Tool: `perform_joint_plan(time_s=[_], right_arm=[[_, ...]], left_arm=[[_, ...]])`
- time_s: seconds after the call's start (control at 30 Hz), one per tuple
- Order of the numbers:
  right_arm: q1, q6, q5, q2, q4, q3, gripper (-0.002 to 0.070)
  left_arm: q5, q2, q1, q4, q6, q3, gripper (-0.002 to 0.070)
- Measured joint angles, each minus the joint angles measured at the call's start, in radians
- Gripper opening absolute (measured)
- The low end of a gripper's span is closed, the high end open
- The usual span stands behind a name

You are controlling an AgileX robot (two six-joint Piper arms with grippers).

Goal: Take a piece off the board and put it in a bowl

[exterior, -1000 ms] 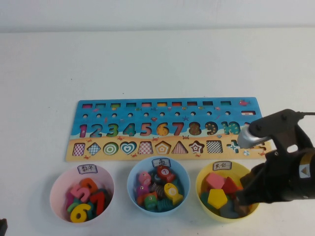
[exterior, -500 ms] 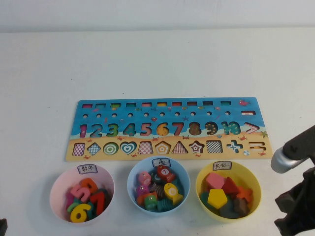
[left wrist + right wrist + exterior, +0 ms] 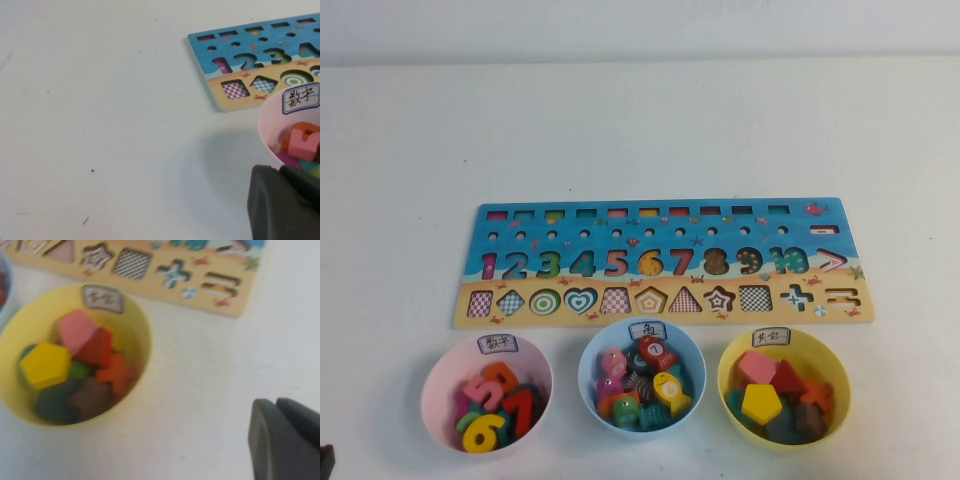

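The board [image 3: 650,226] lies across the middle of the table, its triangle slot [image 3: 685,300] showing a checked bottom. The red triangle piece [image 3: 787,378] lies in the yellow bowl [image 3: 837,362] among other shape blocks; it also shows in the right wrist view [image 3: 98,346], with the bowl's rim [image 3: 142,333] and label. Only the tip of my left gripper shows in the high view. My right gripper [image 3: 276,403] is shut and empty, over bare table beside the yellow bowl. My left gripper [image 3: 281,169] is shut and empty, next to the pink bowl [image 3: 270,125].
A pink bowl [image 3: 436,372] of number pieces stands at the front left. A light blue bowl [image 3: 591,362] of fish pieces stands in the middle. An orange cross [image 3: 118,372] and a pink block [image 3: 76,327] lie in the yellow bowl. Open white table lies behind the board.
My right arm has drawn back from over the yellow bowl toward the right front and left the high view. The pieces in the bowls have not moved.
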Motion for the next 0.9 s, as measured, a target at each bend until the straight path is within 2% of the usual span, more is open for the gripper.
perform_joint_plan(time_s=[0.13,0.27,0.67,0.9], right_arm=[[-0.130,0.000,-0.137,-0.198,0.000,0.171,-0.0016],[-0.210,0.000,-0.189,-0.367,0.000,0.298,-0.0016],[-0.225,0.002,-0.148,-0.697,0.002,0.335,-0.0016],[-0.225,0.002,-0.088,-0.730,0.002,0.335,-0.0016]], left_arm=[[0.000,0.000,0.000,0.000,0.000,0.000,-0.0005],[0.000,0.000,0.000,0.000,0.000,0.000,-0.0005],[0.000,0.000,0.000,0.000,0.000,0.000,-0.0004],[0.000,0.000,0.000,0.000,0.000,0.000,-0.0004]])
